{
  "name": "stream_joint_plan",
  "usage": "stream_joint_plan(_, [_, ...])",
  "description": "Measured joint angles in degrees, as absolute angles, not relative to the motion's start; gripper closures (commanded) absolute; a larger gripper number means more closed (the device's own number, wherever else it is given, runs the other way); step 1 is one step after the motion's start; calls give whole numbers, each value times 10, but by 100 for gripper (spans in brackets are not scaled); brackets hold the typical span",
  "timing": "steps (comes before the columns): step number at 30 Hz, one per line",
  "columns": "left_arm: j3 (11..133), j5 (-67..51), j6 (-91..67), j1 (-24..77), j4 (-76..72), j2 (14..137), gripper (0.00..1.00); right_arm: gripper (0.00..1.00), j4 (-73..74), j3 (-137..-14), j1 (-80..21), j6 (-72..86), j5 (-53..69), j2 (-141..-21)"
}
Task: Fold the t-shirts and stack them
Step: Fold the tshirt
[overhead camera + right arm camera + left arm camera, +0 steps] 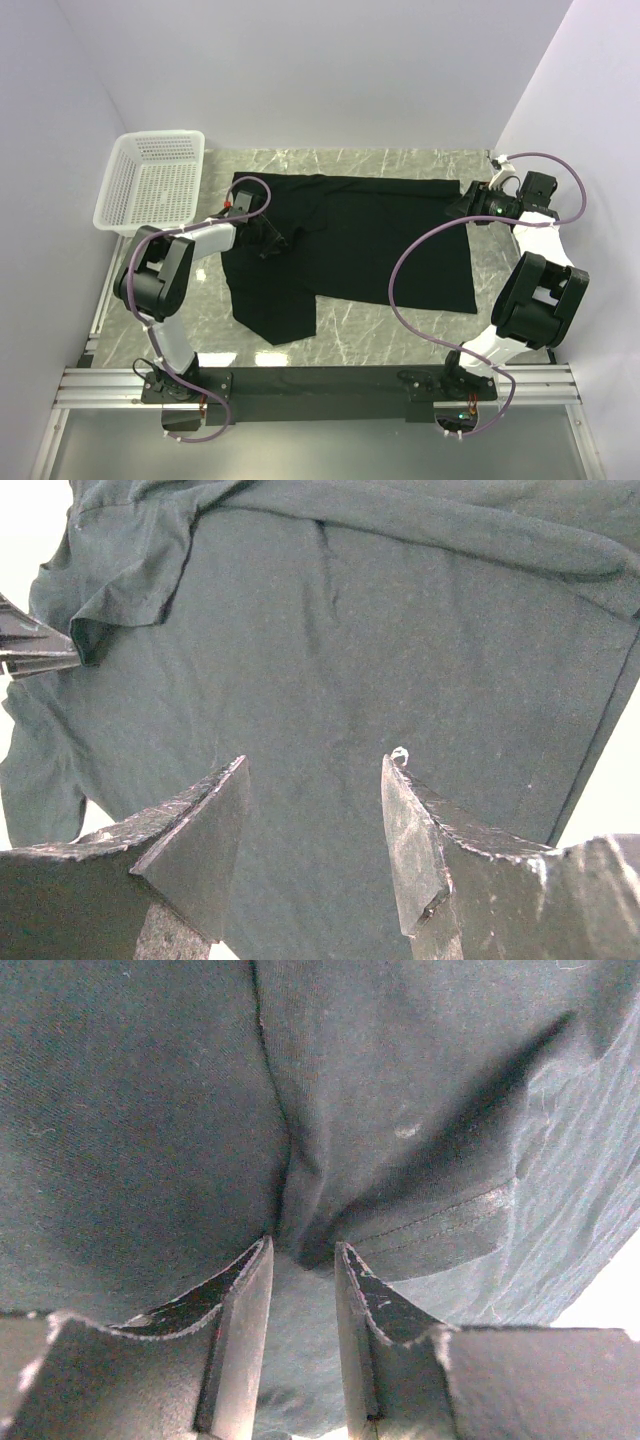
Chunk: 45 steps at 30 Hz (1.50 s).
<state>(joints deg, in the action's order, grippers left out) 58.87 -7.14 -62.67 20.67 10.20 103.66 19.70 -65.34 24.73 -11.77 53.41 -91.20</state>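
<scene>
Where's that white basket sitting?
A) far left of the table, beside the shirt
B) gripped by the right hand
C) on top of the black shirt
A: the white basket sits far left, beside the black t-shirt, not on it.

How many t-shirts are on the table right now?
1. The black t-shirt lies spread across the middle of the table, to the right of the white basket. Another hidden underneath it cannot be ruled out.

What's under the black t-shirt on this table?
Only the marble table shows, around the edges of the t-shirt. The cloth lies mostly flat on it and covers whatever is beneath. No bulge hints at anything there, but that cannot be confirmed.
</scene>
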Motion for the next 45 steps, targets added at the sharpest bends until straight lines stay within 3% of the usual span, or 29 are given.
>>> stream_joint_plan(2, [590, -71, -626, 207, 104, 1037, 65, 38, 197, -653, 247, -116, 534, -912])
stream_joint_plan(4, [592, -71, -627, 207, 105, 1039, 79, 38, 197, -653, 247, -116, 534, -912])
stream_joint_plan(11, [598, -77, -618, 207, 106, 1049, 88, 38, 197, -653, 247, -116, 534, -912])
stream_joint_plan(16, [601, -77, -600, 207, 106, 1048, 100, 38, 197, -653, 247, -116, 534, -912])
stream_joint_plan(45, [661, -126, -432, 191, 255, 1003, 99, 38, 190, -642, 247, -115, 535, -908])
